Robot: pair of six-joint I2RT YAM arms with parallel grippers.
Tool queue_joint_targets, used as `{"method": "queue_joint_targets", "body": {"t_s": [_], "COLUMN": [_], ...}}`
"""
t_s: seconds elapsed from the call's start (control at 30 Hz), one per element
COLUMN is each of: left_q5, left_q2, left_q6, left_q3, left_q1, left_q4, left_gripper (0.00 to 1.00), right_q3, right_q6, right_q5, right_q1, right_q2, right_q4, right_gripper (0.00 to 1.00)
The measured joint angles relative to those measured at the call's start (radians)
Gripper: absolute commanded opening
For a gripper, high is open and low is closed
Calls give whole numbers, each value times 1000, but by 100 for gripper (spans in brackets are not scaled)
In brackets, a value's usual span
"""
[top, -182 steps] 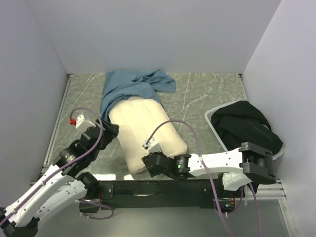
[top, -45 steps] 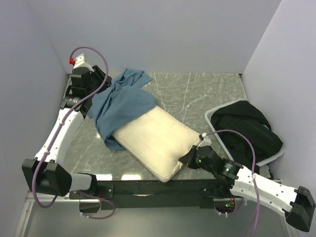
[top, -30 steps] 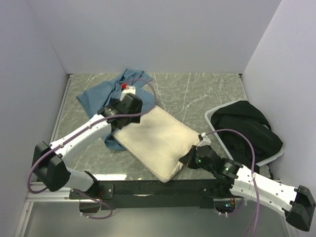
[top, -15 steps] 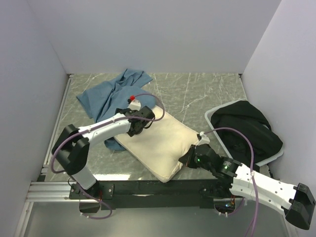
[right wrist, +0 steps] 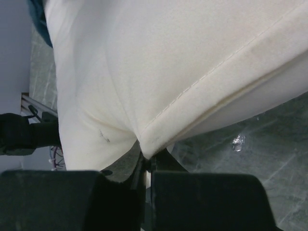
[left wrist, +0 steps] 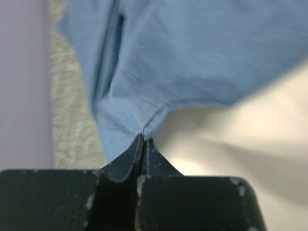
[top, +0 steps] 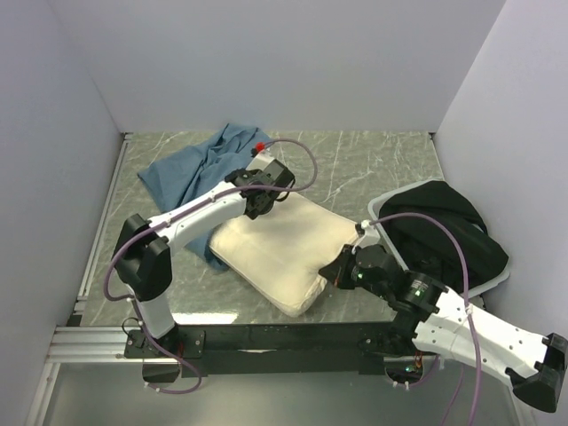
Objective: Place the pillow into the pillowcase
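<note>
The cream-white pillow (top: 275, 248) lies slanted across the middle of the table. The dusty-blue pillowcase (top: 191, 169) is crumpled at the back left, and a strip of it runs along the pillow's left side. My left gripper (top: 264, 197) is at the pillow's far end. It is shut there on a puckered fold of the pillowcase (left wrist: 159, 62), right beside the pillow (left wrist: 255, 120). My right gripper (top: 334, 271) is shut on the pillow's near right corner, and the seam of the pillow (right wrist: 144, 62) runs into its jaws (right wrist: 147, 155).
A grey bin (top: 383, 206) holding a black fabric bundle (top: 448, 231) stands at the right, close behind my right arm. White walls close in the left, back and right sides. The black base rail (top: 266, 337) runs along the near edge.
My left arm swung from the back-left corner to the pillow's far end, and its open jaws shut on the pillowcase. The right gripper kept its hold and nudged the pillow left.
</note>
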Motion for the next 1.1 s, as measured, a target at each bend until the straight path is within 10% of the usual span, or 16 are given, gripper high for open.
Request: {"method": "queue_joint_targets", "body": {"t_s": [0.37, 0.9, 1.1], "left_q5": [353, 656, 734], "left_q2": [-135, -245, -353], "left_q6": [34, -113, -208], "left_q3": [288, 411, 227], "left_q1": [-201, -204, -101], "left_q4": [57, 271, 360], "left_gripper": [1, 1, 1], "right_q3": [553, 1390, 1337], "right_q6": [-196, -427, -446], "right_q5": [78, 156, 119], "right_q1": [-1, -47, -48], "right_q2": [227, 508, 590], "right_q4": [-100, -315, -225], "right_gripper": [0, 0, 0]}}
